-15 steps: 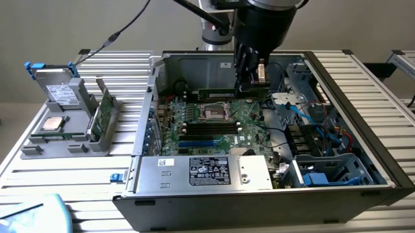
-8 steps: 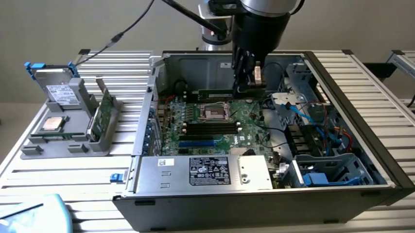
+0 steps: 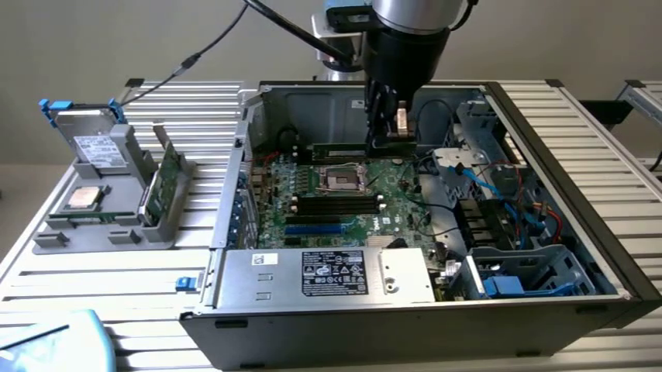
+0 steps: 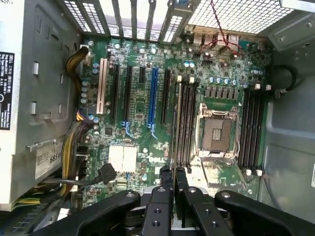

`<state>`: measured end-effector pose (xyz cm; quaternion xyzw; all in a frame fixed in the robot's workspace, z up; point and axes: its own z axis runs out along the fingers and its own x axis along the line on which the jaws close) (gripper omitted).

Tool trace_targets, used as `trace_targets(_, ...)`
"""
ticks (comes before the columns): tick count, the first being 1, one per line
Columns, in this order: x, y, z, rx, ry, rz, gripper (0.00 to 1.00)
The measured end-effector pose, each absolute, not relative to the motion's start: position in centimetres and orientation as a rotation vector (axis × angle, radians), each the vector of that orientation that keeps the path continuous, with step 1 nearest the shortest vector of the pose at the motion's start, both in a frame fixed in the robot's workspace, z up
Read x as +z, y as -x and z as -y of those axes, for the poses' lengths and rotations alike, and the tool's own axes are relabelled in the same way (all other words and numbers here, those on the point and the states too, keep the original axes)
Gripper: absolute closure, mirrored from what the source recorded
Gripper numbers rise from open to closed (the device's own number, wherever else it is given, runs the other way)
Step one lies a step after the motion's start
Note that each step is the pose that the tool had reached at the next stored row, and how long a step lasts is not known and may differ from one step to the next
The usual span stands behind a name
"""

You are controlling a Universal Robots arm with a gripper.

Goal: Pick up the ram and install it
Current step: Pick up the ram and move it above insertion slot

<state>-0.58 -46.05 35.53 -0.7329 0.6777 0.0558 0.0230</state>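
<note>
1. Closest to the lens is my tool. The fingers are pinched down narrow with just a sliver of gap, and a thin edge is clamped in that sliver.
2. The exterior view makes sense of it. That edge is the ram, a slim green strip held level. It sticks out from the fingertips toward the exterior view's left.
3. So the pickup half looks done to me. The strip is up in the grip and inside the open case, not over on the parts holder out on the counter.
4. The install half isn't done. In the wrist view the black memory slots beside the CPU socket look empty, and so does the second bank on the socket's other side. As far as I can tell, nothing is seated.
5. On position, the ram hangs above the motherboard near the socket. It looks clear of the board, not touching it.
6. In the wrist view the fingertips line up close beside the nearer slot bank, with the strip running about parallel to the slots. I can't tell from these angles if it's right over one.
</note>
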Motion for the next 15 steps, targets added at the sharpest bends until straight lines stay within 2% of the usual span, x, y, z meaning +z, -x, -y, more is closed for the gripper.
trace_targets(15,33.6,1.8,45.1,0.161,2.276,-2.105,0.86)
